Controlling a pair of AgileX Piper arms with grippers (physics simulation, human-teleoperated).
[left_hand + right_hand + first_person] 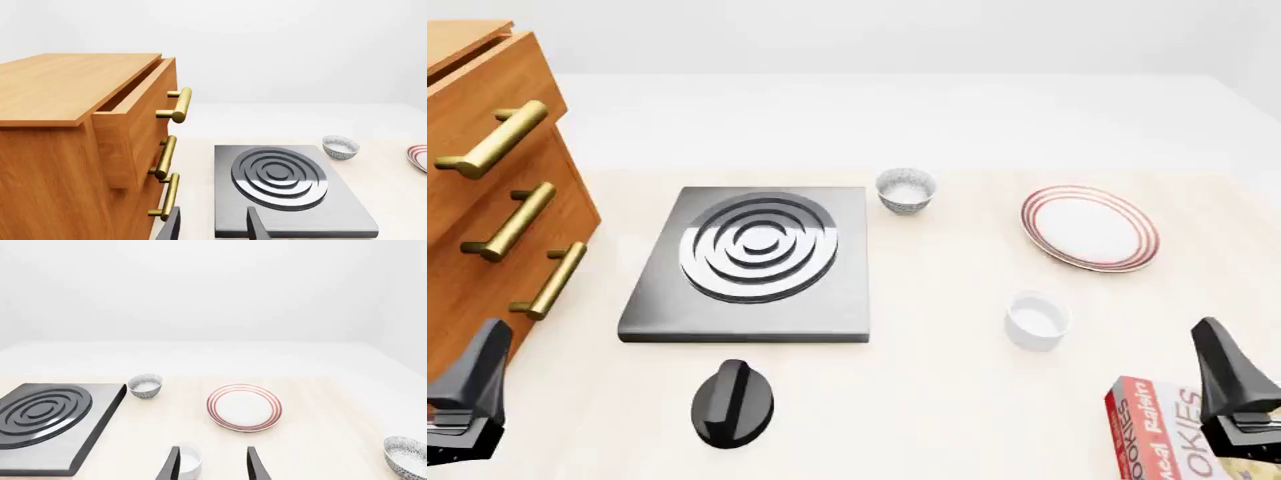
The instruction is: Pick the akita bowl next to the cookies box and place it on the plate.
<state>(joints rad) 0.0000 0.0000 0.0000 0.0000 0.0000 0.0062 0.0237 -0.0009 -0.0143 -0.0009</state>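
Pale table, plate well apart from akita bowl, both hands spread.

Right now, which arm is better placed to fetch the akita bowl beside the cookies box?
Right. The cookies box lies by the right gripper, whose camera shows that akita bowl.

On the tabletop, the drawer cabinet stands at the far left, and the stove plate lies just right of it. One bowl sits at the stove's far right corner. The plate lies further right. The cup is in front of the plate, and the cookies box at the near right edge. A knob lies in front of the stove.
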